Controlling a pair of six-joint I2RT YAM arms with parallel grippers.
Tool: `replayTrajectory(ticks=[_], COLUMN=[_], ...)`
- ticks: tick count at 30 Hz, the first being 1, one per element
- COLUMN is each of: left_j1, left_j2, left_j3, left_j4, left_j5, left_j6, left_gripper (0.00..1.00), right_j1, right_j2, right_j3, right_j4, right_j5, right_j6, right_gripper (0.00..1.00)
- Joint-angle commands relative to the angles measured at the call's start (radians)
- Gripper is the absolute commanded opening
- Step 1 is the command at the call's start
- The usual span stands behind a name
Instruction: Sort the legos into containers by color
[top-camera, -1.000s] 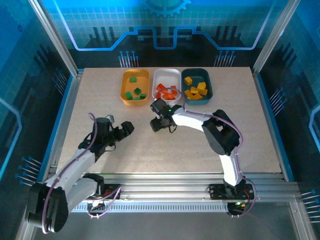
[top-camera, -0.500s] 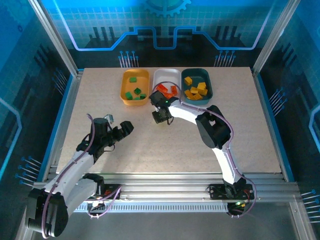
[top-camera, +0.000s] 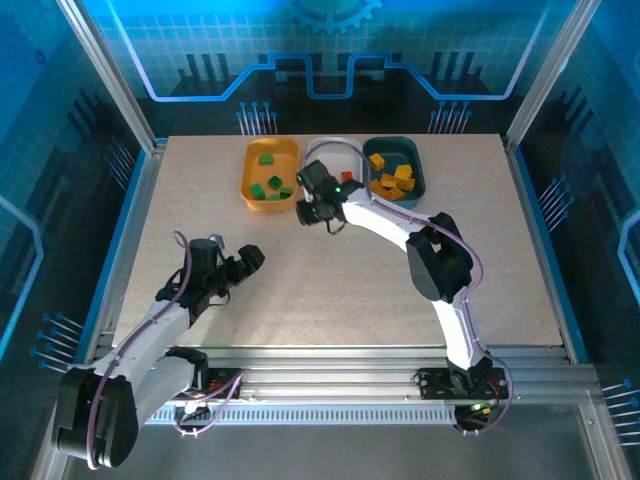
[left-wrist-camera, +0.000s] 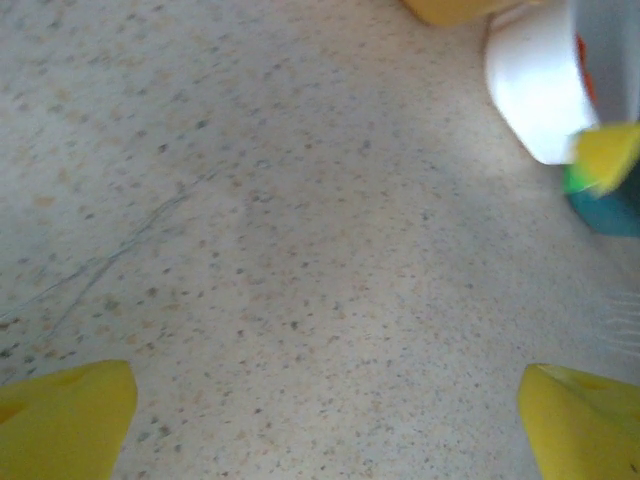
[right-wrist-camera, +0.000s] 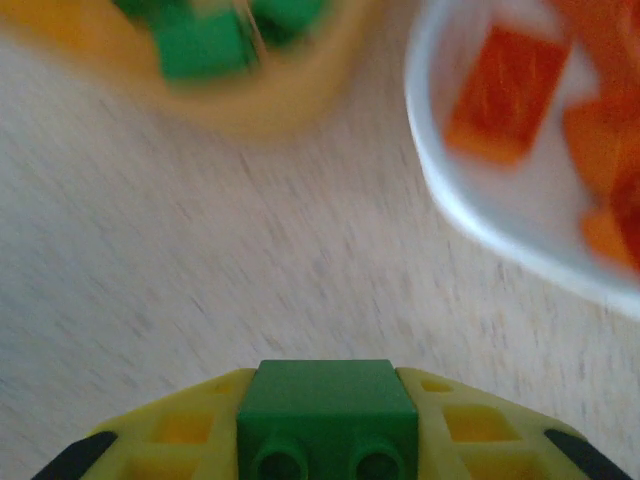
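green lego (right-wrist-camera: 326, 402) beside orange-yellow tray (right-wrist-camera: 275, 112)

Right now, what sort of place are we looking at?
Probably a robotics lab test cell: an aluminium frame and blue circuit-print panels enclose a speckled table.

Desk (top-camera: 320, 300) middle and 6 o'clock strip: bare, wide lane between arms. 12 o'clock edge: orange-yellow tray (top-camera: 245, 185), white tray (top-camera: 350, 143), teal tray (top-camera: 422, 188) in close row, only narrow gaps between rims. Right arm (top-camera: 385, 222) slants across white tray's near side, barring approach from 6 o'clock. Right gripper (top-camera: 308, 213), green lego (right-wrist-camera: 327, 405) pinched in fingers, hangs before gap between orange-yellow and white trays. Left gripper (top-camera: 254, 258) at 8 o'clock, fingers (left-wrist-camera: 70, 420) spread; bare desk ahead up to white tray corner. 3 o'clock side beyond right elbow free.
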Motion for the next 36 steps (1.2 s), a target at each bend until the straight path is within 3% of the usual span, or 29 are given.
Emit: replayTrajectory(ticks=[1, 4, 5, 6, 7, 10, 13, 24, 26, 27, 28, 29, 30, 32, 34, 36], left_j1=[0.011, 0.012, 0.014, 0.014, 0.014, 0.014, 0.014, 0.005, -0.017, -0.036, -0.054, -0.078, -0.099, -0.125, -0.14, -0.141], left_j2=[-0.015, -0.027, -0.032, -0.033, -0.034, -0.035, -0.039, -0.061, -0.067, -0.065, -0.06, -0.055, -0.046, -0.024, 0.001, 0.012], left_j3=[-0.051, -0.074, -0.083, -0.091, -0.096, -0.082, -0.067, 0.039, 0.07, 0.094, 0.11, 0.119, 0.119, 0.128, 0.154, 0.145], left_j4=[0.006, -0.007, -0.005, 0.006, 0.016, 0.011, 0.009, 0.041, 0.031, 0.005, -0.019, -0.024, -0.013, -0.017, -0.056, -0.019], left_j5=[-0.013, 0.006, 0.016, 0.031, 0.045, 0.074, 0.075, 0.011, -0.06, -0.123, -0.184, -0.252, -0.315, -0.42, -0.523, -0.586], left_j6=[-0.062, -0.066, -0.066, -0.066, -0.063, -0.042, -0.035, -0.009, -0.001, -0.004, -0.01, -0.004, 0.013, 0.056, 0.108, 0.204], left_gripper=[0.99, 0.99, 0.99, 0.99, 0.99, 0.99, 0.99, 0.99, 0.99, 0.99, 0.99, 0.99, 0.99, 0.99, 0.99, 0.99], right_j1=[-0.013, -0.028, -0.036, -0.046, -0.053, -0.061, -0.059, -0.022, -0.014, -0.008, -0.001, 0.014, 0.025, 0.012, -0.037, -0.114], right_j2=[0.14, 0.314, 0.367, 0.417, 0.452, 0.467, 0.347, -0.554, -0.707, -0.771, -0.807, -0.831, -0.834, -0.801, -0.763, -0.782], right_j3=[0.245, 0.518, 0.615, 0.706, 0.781, 0.893, 0.72, -0.471, -0.652, -0.734, -0.794, -0.844, -0.859, -0.815, -0.794, -0.859], right_j4=[-0.039, -0.142, -0.172, -0.193, -0.214, -0.256, -0.204, 0.392, 0.495, 0.529, 0.553, 0.556, 0.499, 0.312, 0.21, 0.29], right_j5=[-0.065, -0.107, -0.124, -0.155, -0.175, -0.176, -0.153, -0.205, -0.201, -0.179, -0.134, -0.004, 0.148, 0.304, 0.275, 0.113], right_j6=[0.03, 0.02, 0.021, 0.025, 0.035, 0.041, 0.032, 0.043, 0.086, 0.132, 0.166, 0.211, 0.237, 0.179, 0.109, 0.029], right_gripper=[0.35, 0.38, 0.44, 0.59, 0.66, 0.71, 0.71, 0.75, 0.84, 1.0, 1.0, 1.0, 1.0, 1.0, 1.0, 1.0])
